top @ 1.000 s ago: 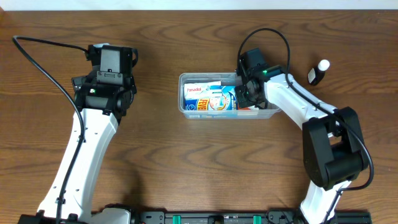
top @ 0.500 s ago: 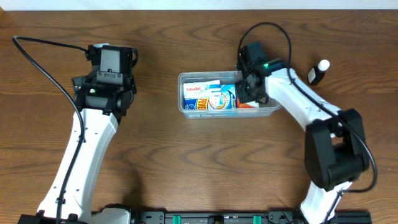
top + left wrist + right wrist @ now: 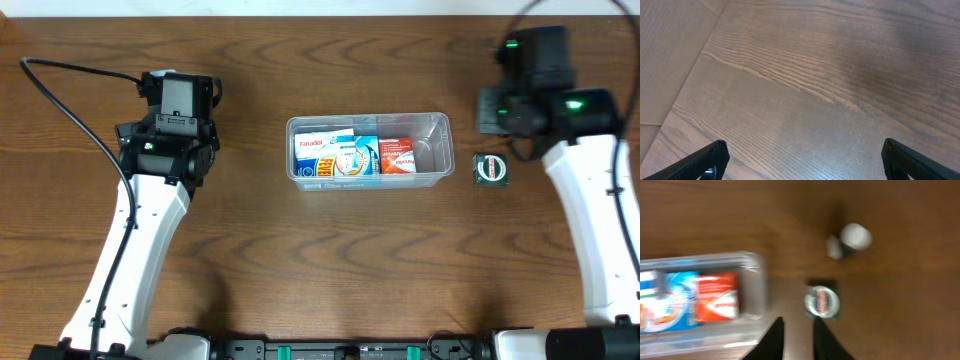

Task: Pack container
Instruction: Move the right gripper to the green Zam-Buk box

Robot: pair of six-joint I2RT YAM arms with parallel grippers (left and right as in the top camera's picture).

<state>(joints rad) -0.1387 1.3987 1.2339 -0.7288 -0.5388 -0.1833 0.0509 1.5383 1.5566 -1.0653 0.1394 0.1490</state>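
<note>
right end effector (image 3: 799, 339): narrow gap, holding nothing
left end effector (image 3: 805, 155): wide apart, empty
container (image 3: 432, 150): middle of worktop (image 3: 300, 250), boxes (image 3: 350, 158) inside
vs earlier: right arm (image 3: 590, 200) left the container, now by the green box (image 3: 490, 169)

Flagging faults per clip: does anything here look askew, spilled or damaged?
Nothing stands out. The container sits straight, its boxes side by side inside. A small dark square item and a white-capped bottle sit outside, to its right; nothing spilled.

Clear container (image 3: 433, 150) w/ red box (image 3: 397, 157), blue-white box (image 3: 340, 158) — brown woodgrain table (image 3: 300, 260)
</note>
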